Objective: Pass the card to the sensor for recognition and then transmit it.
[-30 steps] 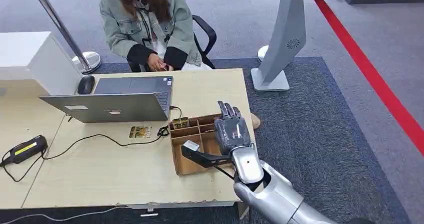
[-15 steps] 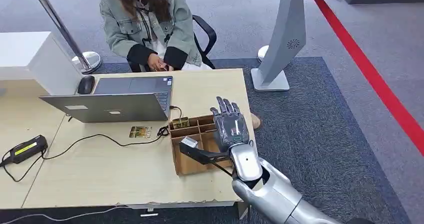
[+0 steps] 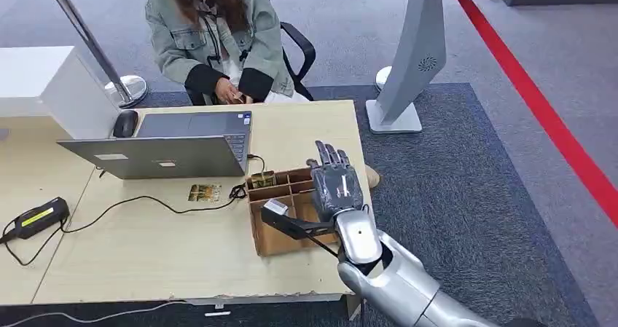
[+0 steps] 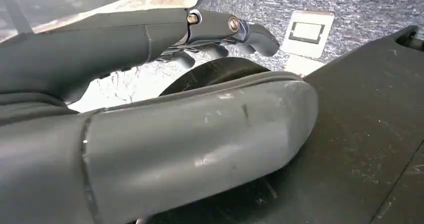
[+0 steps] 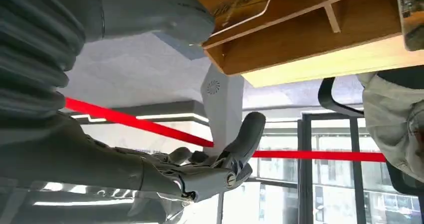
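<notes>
Since a second ago the right hand [image 3: 337, 185] has barely moved, its fingertips now lying over the far right compartments of the cardboard box [image 3: 284, 214]; since half a second ago it has scarcely shifted. The hand is held flat, palm down, with dark fingers extended and apart and the wrist camera jutting out sideways over the middle of the box; nothing is seen gripped in it. In the right wrist view the fingers [image 5: 240, 144] are seen loosely spread, and a glossy gold-patterned card [image 5: 240, 7] is seen inside a compartment of the box, just beside the grey thumb. A second gold card [image 3: 205, 192] lies flat on the pale wood-grain worktop, just left of the box, beside a black cable [image 3: 138, 205]. The box is made of brown corrugated board, split by thin dividers, and stands near the right edge. A grey laptop [image 3: 171, 145] stands open behind it, a black mouse [image 3: 125, 123] at its far left corner. A person in a pale green denim jacket [image 3: 211, 39] is seated at the far edge. The left hand [image 4: 220, 32] is seen with its dark fingers open, holding nothing.
</notes>
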Robot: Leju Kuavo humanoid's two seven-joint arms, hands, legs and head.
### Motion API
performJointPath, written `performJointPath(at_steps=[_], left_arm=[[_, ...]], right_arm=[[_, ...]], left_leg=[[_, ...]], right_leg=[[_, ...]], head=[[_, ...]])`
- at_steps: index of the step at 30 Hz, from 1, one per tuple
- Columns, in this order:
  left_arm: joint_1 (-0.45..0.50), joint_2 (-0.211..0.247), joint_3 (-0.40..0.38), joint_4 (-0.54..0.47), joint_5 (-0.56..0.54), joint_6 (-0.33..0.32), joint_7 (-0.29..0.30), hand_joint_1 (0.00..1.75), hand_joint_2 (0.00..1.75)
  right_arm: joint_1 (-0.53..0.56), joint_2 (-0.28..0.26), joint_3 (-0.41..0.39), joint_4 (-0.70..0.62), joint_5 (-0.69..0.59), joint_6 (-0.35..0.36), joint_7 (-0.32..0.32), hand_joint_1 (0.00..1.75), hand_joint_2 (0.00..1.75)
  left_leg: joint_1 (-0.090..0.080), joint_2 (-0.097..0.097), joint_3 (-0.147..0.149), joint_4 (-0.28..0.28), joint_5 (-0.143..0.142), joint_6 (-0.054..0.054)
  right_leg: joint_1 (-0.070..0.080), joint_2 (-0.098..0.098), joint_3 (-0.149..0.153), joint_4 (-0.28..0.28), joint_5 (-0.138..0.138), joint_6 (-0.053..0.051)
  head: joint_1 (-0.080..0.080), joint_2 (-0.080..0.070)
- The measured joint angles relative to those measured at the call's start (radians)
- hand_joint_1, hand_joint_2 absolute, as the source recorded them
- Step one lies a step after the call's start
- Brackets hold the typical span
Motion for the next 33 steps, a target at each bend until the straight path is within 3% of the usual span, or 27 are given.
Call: performJointPath(at_steps=[7,12,13,14,15,16,17,33], left_arm=[[-0.002,0.0,0.0,0.0,-0.002,0.0,0.0,0.0,0.0],[-0.002,0.0,0.0,0.0,-0.01,0.002,0.0,0.0,0.0],[-0.002,0.0,0.0,0.0,-0.01,0.002,0.0,0.0,0.0],[-0.002,0.0,0.0,0.0,-0.011,0.002,0.0,0.0,0.0],[-0.002,0.0,0.0,0.0,-0.012,0.002,0.0,0.0,0.0],[-0.002,-0.001,0.0,0.0,-0.013,0.002,0.0,0.0,0.0],[-0.003,-0.001,0.0,0.0,-0.014,0.002,0.0,0.0,0.0],[-0.004,-0.001,0.0,0.0,-0.016,0.0,0.0,0.0,0.0]], right_arm=[[0.003,0.001,0.001,0.0,-0.004,0.0,-0.001,0.84,1.75],[0.005,0.005,0.001,0.0,-0.011,-0.001,-0.002,0.84,1.75],[0.005,0.007,0.001,0.0,-0.011,-0.002,-0.002,0.73,1.75],[0.006,0.008,0.001,0.0,-0.012,-0.002,-0.002,0.73,1.75],[0.007,0.009,0.001,0.0,-0.012,-0.002,-0.002,0.47,1.75],[0.007,0.01,0.001,0.0,-0.013,-0.002,-0.002,0.09,1.75],[0.007,0.01,0.001,0.0,-0.014,-0.002,-0.002,0.03,1.75],[0.007,0.018,0.0,0.007,-0.027,-0.03,-0.011,0.03,1.75]], left_leg=[[0.0,0.0,0.0,0.0,0.0,0.0],[0.0,0.0,0.0,0.0,0.0,0.0],[0.0,0.0,0.0,0.0,0.0,0.0],[0.0,0.0,0.0,0.0,0.0,0.0],[0.0,0.0,0.0,0.0,0.0,0.0],[0.0,0.0,0.0,0.0,0.0,0.0],[0.0,0.0,0.0,0.0,0.0,0.0],[0.0,0.0,0.0,0.0,0.0,0.0]], right_leg=[[0.0,0.0,0.0,0.0,0.0,0.0],[0.0,0.0,0.0,0.0,0.0,0.0],[0.0,0.0,0.0,0.0,0.0,0.0],[0.0,0.0,0.0,0.0,0.0,0.0],[0.0,0.0,0.0,0.0,0.0,0.0],[0.0,0.0,0.0,0.0,0.0,0.0],[0.0,0.0,0.0,0.0,0.0,0.0],[0.0,0.0,0.0,0.0,0.0,0.0]], head=[[0.0,0.0],[0.0,0.0],[0.0,0.0],[0.0,0.0],[0.0,0.0],[0.0,0.0],[0.0,0.0],[0.0,0.0]])
